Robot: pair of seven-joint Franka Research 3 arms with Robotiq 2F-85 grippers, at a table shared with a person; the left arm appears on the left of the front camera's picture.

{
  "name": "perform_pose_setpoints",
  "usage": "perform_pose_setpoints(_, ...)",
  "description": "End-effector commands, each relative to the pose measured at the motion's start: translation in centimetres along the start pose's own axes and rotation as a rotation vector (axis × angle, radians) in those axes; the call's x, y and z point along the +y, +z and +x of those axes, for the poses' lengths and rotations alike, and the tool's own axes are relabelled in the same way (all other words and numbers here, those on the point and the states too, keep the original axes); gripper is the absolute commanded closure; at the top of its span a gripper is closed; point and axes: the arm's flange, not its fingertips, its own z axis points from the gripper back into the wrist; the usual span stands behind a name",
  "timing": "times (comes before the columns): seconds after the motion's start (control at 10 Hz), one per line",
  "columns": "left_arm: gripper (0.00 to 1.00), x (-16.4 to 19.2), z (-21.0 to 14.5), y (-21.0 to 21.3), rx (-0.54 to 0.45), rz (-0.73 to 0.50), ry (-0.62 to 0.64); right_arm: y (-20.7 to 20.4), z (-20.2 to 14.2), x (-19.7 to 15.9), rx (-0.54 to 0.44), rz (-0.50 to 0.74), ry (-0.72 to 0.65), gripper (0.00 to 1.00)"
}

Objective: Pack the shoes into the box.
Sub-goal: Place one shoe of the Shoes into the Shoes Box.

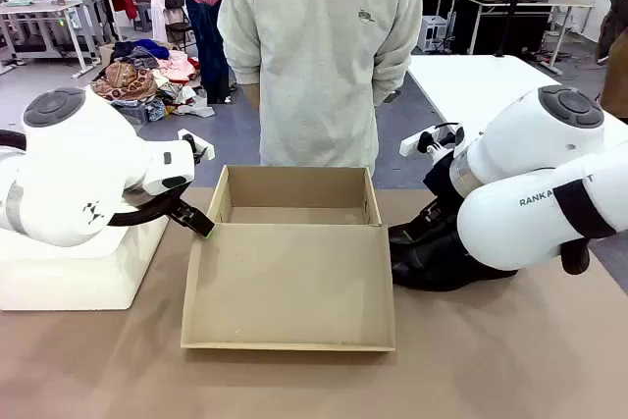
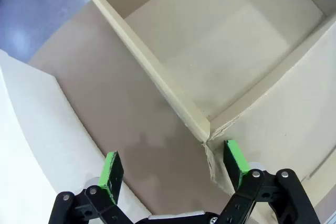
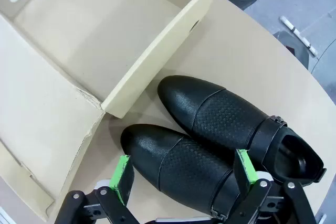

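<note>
Lying open on table (image 1: 98,380): box (image 1: 294,186), tan cardboard, at the middle; flap lid (image 1: 289,287) spread flat toward the near edge; bare cardboard floor on show.
Right of box: shoes (image 1: 432,260), black and glossy, side by side on the table, toes toward the box, just beside its right side; partly hidden in the front view behind the right arm.
Shoe detail, right wrist view: pointed toes, textured uppers, a strap across each; far shoe (image 3: 226,114) with its toe close to the box's right wall, near shoe (image 3: 173,163) with its toe by the flap lid's edge.
Right arm: right gripper (image 3: 184,163) with fingers wide apart, hanging over the near shoe, one green pad on each side of it; contact with the leather cannot be told.
Left arm: left gripper (image 2: 171,158) with fingers spread, only bare table between them, just left of the box; one pad (image 2: 234,163) beside the corner where the left wall meets the flap lid.
Left edge: white block (image 1: 78,277) on the table, below the left arm.
Far side: person (image 1: 319,56) in a pale sweatshirt, standing behind the box.
</note>
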Motion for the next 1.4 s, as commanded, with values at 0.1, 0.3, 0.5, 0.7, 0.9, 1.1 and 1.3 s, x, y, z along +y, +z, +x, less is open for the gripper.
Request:
perform_pose_setpoints(0.1,0.0,0.0,0.0,0.0,0.0,0.0,0.0,0.0,0.0,0.0,0.0,0.001,-0.002,0.0)
perform_pose_setpoints(0.3,0.0,0.0,0.0,0.0,0.0,0.0,0.0,0.0,0.0,0.0,0.0,0.001,-0.002,0.0)
perform_pose_setpoints(0.5,0.0,0.0,0.0,0.0,0.0,0.0,0.0,0.0,0.0,0.0,0.0,0.001,-0.002,0.0)
perform_pose_setpoints(0.7,0.0,0.0,0.0,0.0,0.0,0.0,0.0,0.0,0.0,0.0,0.0,0.001,-0.002,0.0)
perform_pose_setpoints(0.9,0.0,0.0,0.0,0.0,0.0,0.0,0.0,0.0,0.0,0.0,0.0,0.001,-0.002,0.0)
perform_pose_setpoints(1.1,0.0,0.0,0.0,0.0,0.0,0.0,0.0,0.0,0.0,0.0,0.0,0.0,0.0,0.0)
perform_pose_setpoints(1.3,0.0,-0.1,1.7,2.3,-0.021,0.007,-0.032,1.8,1.1,-0.8,-0.004,0.005,-0.008,0.0)
